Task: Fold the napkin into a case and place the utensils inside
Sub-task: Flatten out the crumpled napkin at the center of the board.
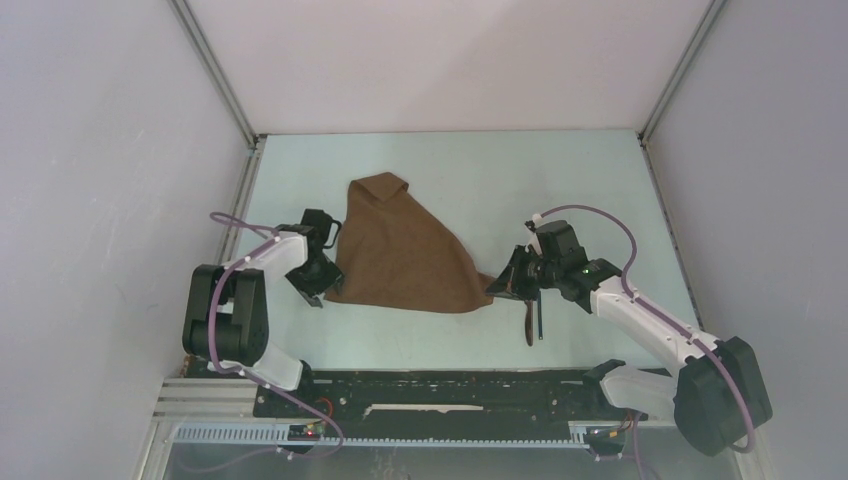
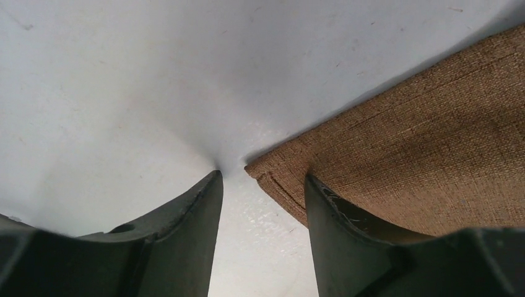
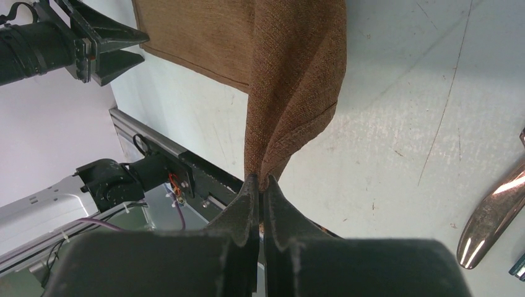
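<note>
The napkin (image 1: 400, 250) is plain brown woven cloth, folded over into a rough triangle on the pale table (image 1: 560, 180). Its narrow end points to 12 o'clock and ends in a small folded-over flap. Its long hemmed edge runs along the 6 o'clock side. Most of it lies flat. The corner at 4 o'clock is drawn out into a raised, creased tail.

The left gripper (image 1: 312, 292) is at the napkin's 8 o'clock corner with its jaws apart and nothing clamped. In the left wrist view that corner sits just inside the gap, and the cloth runs off towards 2 o'clock. One finger overlaps the edge of the cloth and the other is over bare table. Whether the first finger presses on the fabric cannot be told.

The right gripper (image 1: 497, 285) is at the 4 o'clock corner with its jaws squeezed together on the tip of the tail. The right wrist view shows the cloth bunched into a vertical pleat that rises from between the fingertips towards 12 o'clock.

The utensils (image 1: 533, 320) lie on the table near the right gripper, at its 5 o'clock. They lie side by side, pointing roughly 12 to 6, clear of the napkin. In the right wrist view a shiny rounded metal end shows at 3 o'clock.
</note>
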{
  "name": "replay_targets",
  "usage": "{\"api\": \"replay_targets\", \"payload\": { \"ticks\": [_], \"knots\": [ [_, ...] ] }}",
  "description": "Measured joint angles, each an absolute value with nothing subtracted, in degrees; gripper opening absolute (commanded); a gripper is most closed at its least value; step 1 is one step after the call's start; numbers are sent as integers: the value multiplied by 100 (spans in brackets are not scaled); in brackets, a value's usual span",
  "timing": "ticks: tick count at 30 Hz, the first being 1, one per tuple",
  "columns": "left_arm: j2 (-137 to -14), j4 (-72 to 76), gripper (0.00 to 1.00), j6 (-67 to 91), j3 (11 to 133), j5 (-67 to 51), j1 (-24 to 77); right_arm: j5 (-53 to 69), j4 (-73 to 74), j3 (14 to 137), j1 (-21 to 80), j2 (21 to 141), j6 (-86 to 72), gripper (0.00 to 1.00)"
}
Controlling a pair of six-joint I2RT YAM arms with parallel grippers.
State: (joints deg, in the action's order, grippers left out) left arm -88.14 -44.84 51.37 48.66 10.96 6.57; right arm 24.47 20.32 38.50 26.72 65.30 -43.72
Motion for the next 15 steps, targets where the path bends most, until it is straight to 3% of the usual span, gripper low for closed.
{"api": "replay_targets", "payload": {
  "ticks": [3,7,10,15],
  "knots": [
    [-8855,-4442,44,5170,4882,1050,657,2449,2032,3850,2672,6530,-4370,0],
    [-8938,-4313,15,5155,4945,899,655,2447,2032,3850,2672,6530,-4370,0],
    [-8932,-4139,3,5043,4941,854,569,2445,2032,3850,2672,6530,-4372,0],
    [-8836,-3837,0,4788,4921,816,416,2495,1894,3844,2613,6556,-4410,0]
  ]
}}
